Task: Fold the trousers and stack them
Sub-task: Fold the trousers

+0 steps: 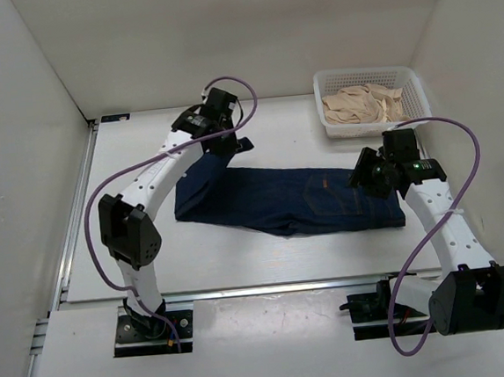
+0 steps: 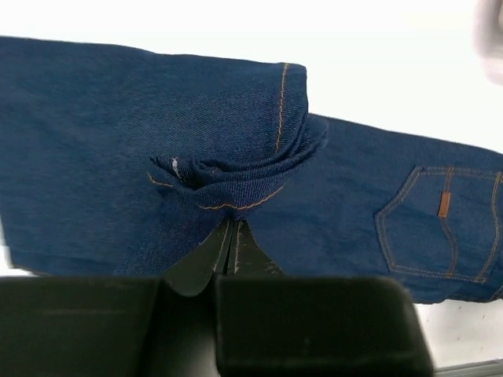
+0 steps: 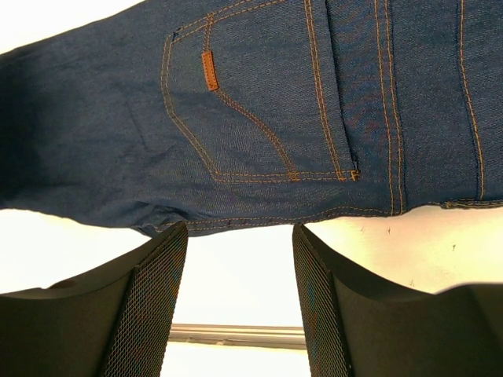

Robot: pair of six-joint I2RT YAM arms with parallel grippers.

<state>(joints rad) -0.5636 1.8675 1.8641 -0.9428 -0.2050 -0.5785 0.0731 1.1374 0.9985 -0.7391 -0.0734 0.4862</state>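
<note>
- Top view: left fingers (image 1: 229,146) mostly hidden under own wrist housing; grip point not readable there.
- Left wrist view: left fingers (image 2: 206,259) shut tight, blades together, tips buried in a bunched fold of hem. Orange-stitched hem edge curls over the tips, so how many layers are pinched can't be told.
- Trousers (image 1: 288,201) lie across mid counter (image 1: 152,259), waist end to robot's right and legs to the left. Leg end is drawn up off the cloth toward the left wrist.
- Waist end partly covered by right wrist in top view; waistband corner cut off there.
- Right wrist view: right fingers (image 3: 149,290) approx. half spread, nothing between them, only bare counter in the gap.
- Trousers (image 3: 275,102) edge sits just beyond the right fingertips, w/ back pocket (image 3: 259,118) and tan tab (image 3: 209,71) directly ahead. No contact w/ denim visible; height over counter can't be told.
- Pocket also shows at right of left wrist view (image 2: 440,228).
- Room: bare counter along near side of trousers and to far left; strip free behind, toward back wall.
- White basket (image 1: 361,73) w/ beige cloth (image 1: 364,104) in far right corner, near right wrist.
- Enclosure walls on left, right and back.
</note>
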